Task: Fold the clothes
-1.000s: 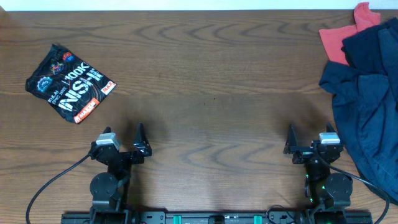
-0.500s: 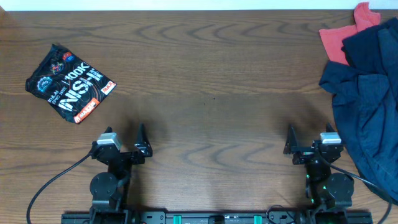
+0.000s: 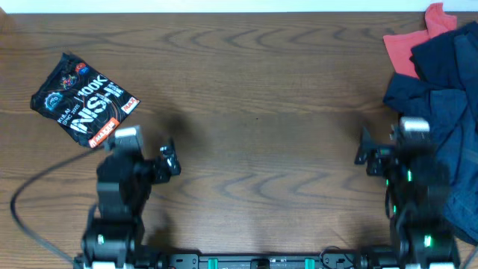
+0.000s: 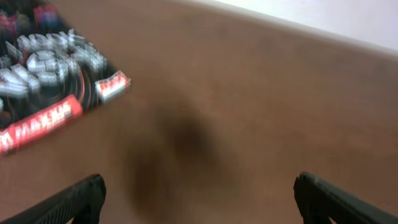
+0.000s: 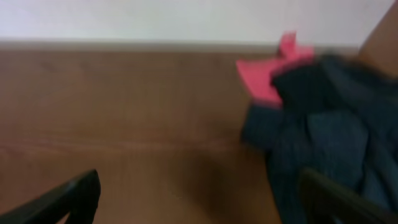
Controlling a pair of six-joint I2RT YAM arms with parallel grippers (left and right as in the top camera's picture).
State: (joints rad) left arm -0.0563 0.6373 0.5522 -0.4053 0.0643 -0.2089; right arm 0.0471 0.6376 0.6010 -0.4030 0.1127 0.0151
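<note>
Left gripper (image 4: 199,190) — jaws spread wide, nothing between, over bare tabletop (image 3: 261,90). Right gripper (image 5: 199,193) — jaws likewise spread, empty. Clothes (image 3: 441,104): dark navy wrinkled heap, unfolded, at tabletop's right edge, ahead and to right of right gripper. Red cloth (image 3: 403,45) shows at heap's far-left corner, partly under it. Folded shirt (image 3: 82,101), printed black, lies flat at far left, near left gripper.

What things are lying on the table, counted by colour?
Black: 1, the folded shirt.
Navy: 1 pile of clothes; the number of garments in it cannot be told.
Red: 1 cloth.
Total: 3.
</note>
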